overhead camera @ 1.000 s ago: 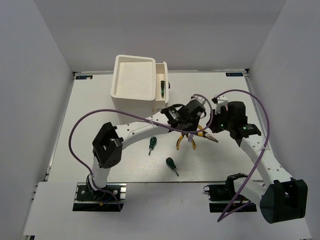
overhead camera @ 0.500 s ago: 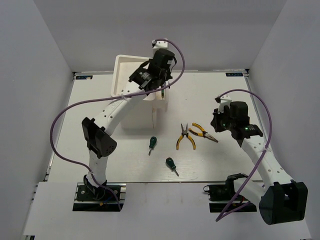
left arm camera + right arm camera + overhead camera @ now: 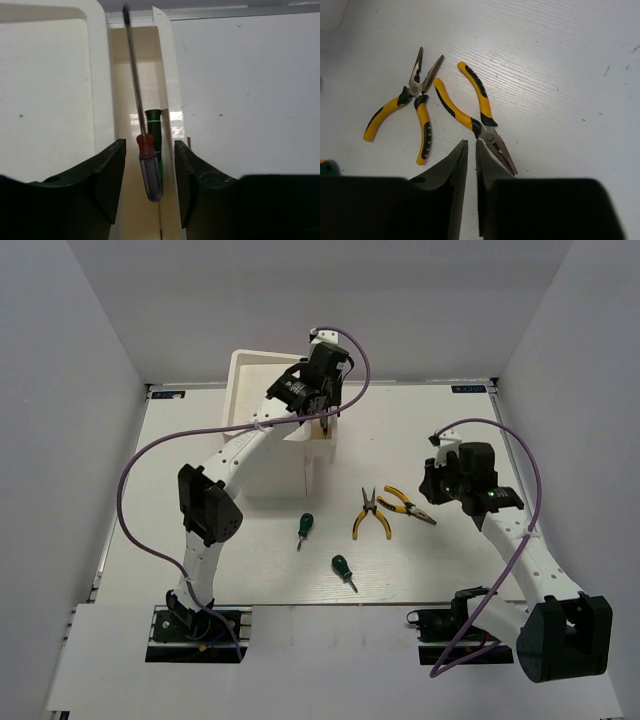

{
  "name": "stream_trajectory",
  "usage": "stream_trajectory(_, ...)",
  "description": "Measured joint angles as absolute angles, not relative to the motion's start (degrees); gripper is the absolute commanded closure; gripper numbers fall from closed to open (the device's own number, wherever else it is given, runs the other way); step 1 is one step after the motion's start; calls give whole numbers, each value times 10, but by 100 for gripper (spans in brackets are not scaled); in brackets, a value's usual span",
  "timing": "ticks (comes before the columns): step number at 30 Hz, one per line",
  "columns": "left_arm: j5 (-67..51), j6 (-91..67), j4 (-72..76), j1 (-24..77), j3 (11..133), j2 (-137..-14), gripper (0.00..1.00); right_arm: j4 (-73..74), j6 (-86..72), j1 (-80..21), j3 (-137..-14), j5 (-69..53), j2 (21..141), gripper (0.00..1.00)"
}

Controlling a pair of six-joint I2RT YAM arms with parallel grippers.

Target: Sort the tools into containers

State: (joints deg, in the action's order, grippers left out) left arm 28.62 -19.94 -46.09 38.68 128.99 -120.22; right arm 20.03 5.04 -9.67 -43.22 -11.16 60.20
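Observation:
My left gripper [image 3: 324, 416] hangs open over the cabinet's [image 3: 265, 400] pulled-out top drawer [image 3: 165, 60]. In the left wrist view the purple-handled screwdriver [image 3: 150, 172] sits free between my open fingers [image 3: 112, 170], in the drawer and across the dark green screwdriver [image 3: 154, 120]. My right gripper [image 3: 433, 485] is shut and empty, its tips [image 3: 471, 145] just short of one pair of yellow-handled pliers [image 3: 489, 134]. The other pliers [image 3: 412, 92] lie beside it. Both pliers [image 3: 372, 515] [image 3: 408, 506] lie mid-table.
Two stubby green-handled screwdrivers [image 3: 304, 527] [image 3: 343, 567] lie on the table in front of the cabinet. White walls enclose the table on three sides. A purple cable loops from each arm.
My left arm swung from the pliers area up to the open drawer. The purple screwdriver now sits in the drawer between open fingers. The right arm barely moved.

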Motion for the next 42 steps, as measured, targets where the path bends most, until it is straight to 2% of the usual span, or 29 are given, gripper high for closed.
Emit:
stream_trajectory(2,280,-200,-458,386,1290,-1202,34,200,53,-96,-432,-123,609,69)
stream_trajectory(3,276,-200,-455,386,1291,-1202,34,200,55,-95,-432,-131,614,64)
stream_trajectory(5,276,-196,-452,386,1295,-1202,34,196,60,-94,-433,-157,625,64)
stream_trajectory(6,276,-194,-452,384,1298,-1202,39,195,62,-94,-435,-170,633,78)
stream_trajectory(7,276,-190,-451,383,1303,-1202,51,191,63,-94,-439,-189,643,92)
stream_trajectory(8,276,-189,-450,381,1308,-1201,81,185,65,-94,-445,-208,657,100)
stream_trajectory(9,277,-186,-447,380,1313,-1199,95,177,65,-95,-453,-229,673,100)
stream_trajectory(10,280,-182,-443,378,1317,-1193,100,167,64,-95,-462,-247,689,100)
stream_trajectory(13,300,-176,-444,368,1305,-1156,100,121,48,-95,-508,-310,763,100)
stream_trajectory(14,307,-178,-445,361,1288,-1127,97,99,37,-96,-529,-328,792,100)
stream_trajectory(15,314,-183,-440,350,1258,-1093,81,80,24,-97,-553,-342,818,100)
stream_trajectory(17,329,-199,-439,309,1178,-1004,68,44,-3,-101,-607,-363,871,100)
stream_trajectory(18,333,-209,-443,276,1142,-960,55,30,-16,-103,-635,-369,895,100)
stream_trajectory(22,337,-250,-450,125,1046,-837,54,5,-51,-121,-756,-373,987,100)
stream_trajectory(26,302,-279,-447,51,963,-789,54,22,-69,-142,-858,-352,1054,100)
stream_trajectory(33,154,-293,-432,-2,881,-870,54,74,-98,-175,-1003,-329,1134,100)
stream_trajectory(42,-6,-284,-396,-18,847,-927,54,118,-119,-214,-1027,-332,1175,100)
